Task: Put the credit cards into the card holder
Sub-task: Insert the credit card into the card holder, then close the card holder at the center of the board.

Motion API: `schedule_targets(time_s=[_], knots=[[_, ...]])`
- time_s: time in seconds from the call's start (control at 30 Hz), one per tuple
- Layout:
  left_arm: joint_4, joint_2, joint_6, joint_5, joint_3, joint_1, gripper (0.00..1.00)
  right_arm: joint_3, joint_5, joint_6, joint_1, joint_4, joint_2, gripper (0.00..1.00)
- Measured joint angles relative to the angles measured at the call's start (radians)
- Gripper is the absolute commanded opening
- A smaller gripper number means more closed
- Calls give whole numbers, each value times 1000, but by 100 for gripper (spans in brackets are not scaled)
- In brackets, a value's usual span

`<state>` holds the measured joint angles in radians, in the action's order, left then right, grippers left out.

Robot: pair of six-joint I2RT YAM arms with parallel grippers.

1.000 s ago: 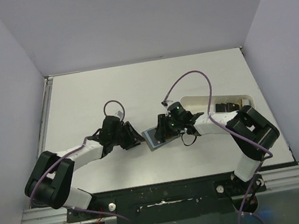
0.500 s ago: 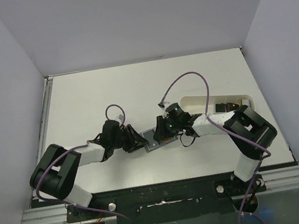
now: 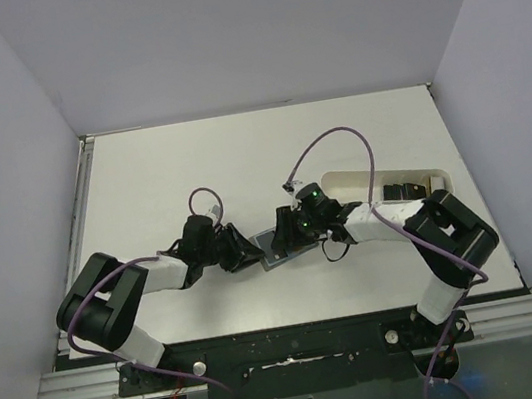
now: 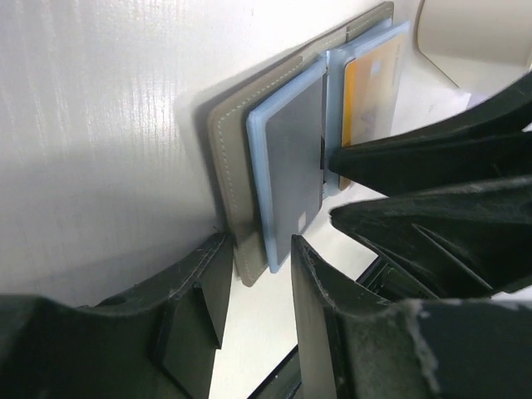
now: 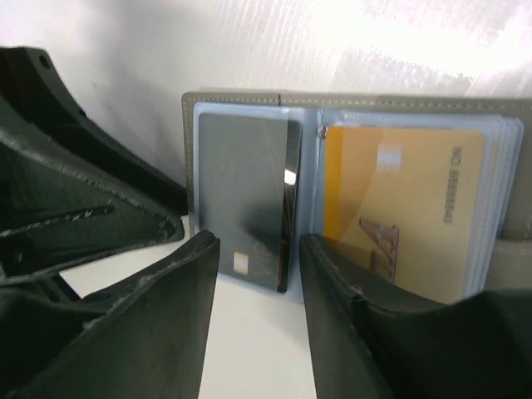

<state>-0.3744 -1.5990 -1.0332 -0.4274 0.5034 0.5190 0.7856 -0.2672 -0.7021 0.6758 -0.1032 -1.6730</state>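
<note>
- the two arms have barely moved over the last second: the left gripper [image 3: 250,255] sits right at the 9 o'clock edge of the card holder [image 3: 272,251]. Less of the holder shows from above than before.
- the holder lies open and flat on the table [image 3: 238,153], a little toward 6 o'clock from its middle, with the blue lining up.
- the right gripper [image 5: 259,243] comes in from the holder's 3 o'clock side. its jaws are partly apart and clamp nothing; the near end of a dark card [image 5: 245,195] lies in the gap between them.
- that dark card rests on the left blue pocket. i can't tell whether it is fully tucked in or only lying on top.
- an orange card [image 5: 399,208] sits in the right pocket.
- the left gripper is also part open, straddling the holder's near corner without pinching it; it looks like a brace.
- my read: this card is delivered or nearly so, and may need a last push.
- remaining cards [image 3: 403,188] wait in the white tray [image 3: 349,182] out at 3 o'clock, so the job looks unfinished.
</note>
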Motion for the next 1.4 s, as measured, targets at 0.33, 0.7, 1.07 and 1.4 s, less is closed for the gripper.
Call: schedule_targets(time_s=[0.33,0.7,1.07,1.4], knots=[[65,24,0,34,16,0,41,0,64,77,-83,163,232,59],[103,28,2,87,45,0,43,-17,90,129,-178,187,191,52],[62,-16,-11,57,69,0,36,-50,71,136,-172,155,121,50],[58,6,-29,32,69,-1,3,-71,69,111,-89,127,122,48]])
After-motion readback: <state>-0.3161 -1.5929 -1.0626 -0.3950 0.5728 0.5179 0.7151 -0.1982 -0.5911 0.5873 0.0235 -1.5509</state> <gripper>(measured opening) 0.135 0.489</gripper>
